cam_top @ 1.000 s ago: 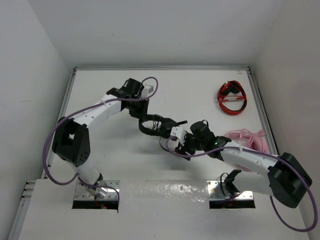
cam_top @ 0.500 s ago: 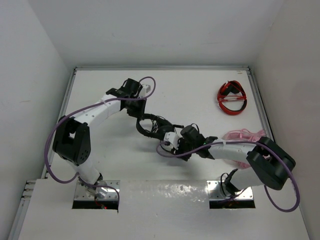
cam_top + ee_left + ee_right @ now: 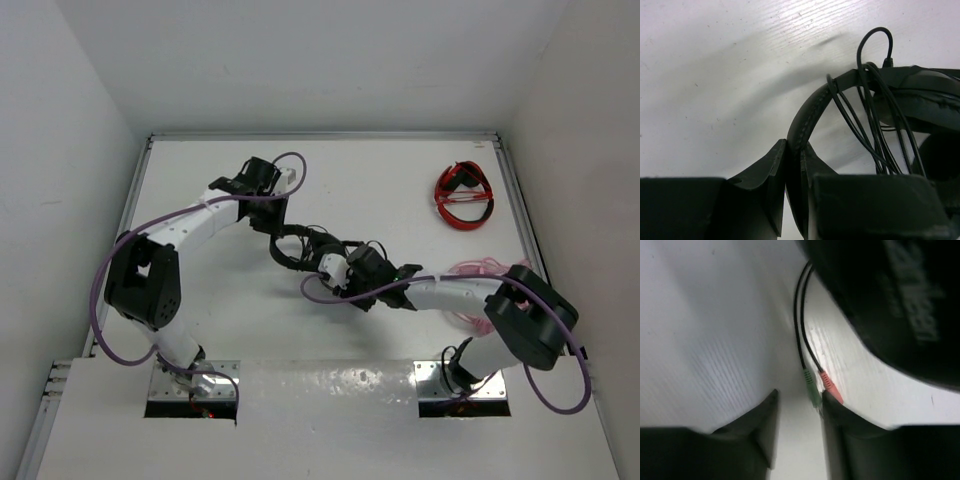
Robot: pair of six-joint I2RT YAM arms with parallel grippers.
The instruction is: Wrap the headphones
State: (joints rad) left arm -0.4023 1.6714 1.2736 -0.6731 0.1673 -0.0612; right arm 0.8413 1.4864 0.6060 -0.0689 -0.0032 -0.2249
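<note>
From above, the black headset point(image 3: 300, 250) is held over the table point(image 3: 200, 330). The left gripper point(image 3: 275, 222) is at its far-left edge and the right gripper point(image 3: 335, 270) at its near-right side. Red headphones point(image 3: 463, 195) sit well off to its right.

The left wrist view shows the left gripper clamped tight on the headband point(image 3: 812, 102), with cable point(image 3: 875, 130) looped over it.

In the right wrist view the right gripper is partly open and grips nothing. The green plug point(image 3: 812, 386) and pink plug point(image 3: 831, 386) lie between its fingers, beside the earcup point(image 3: 890, 300).

Over our tabletop point(image 3: 380, 190) the headphones point(image 3: 810, 107) are held centrally, their headband point(image 3: 802, 125) between the fingers of the left claw point(image 3: 794, 150). Their cable plugs point(image 3: 830, 385) lie between the fingers of the right claw point(image 3: 800, 397), nearer us. A second headset point(image 3: 463, 197) lies far right, a third headset point(image 3: 480, 270) before it.
</note>
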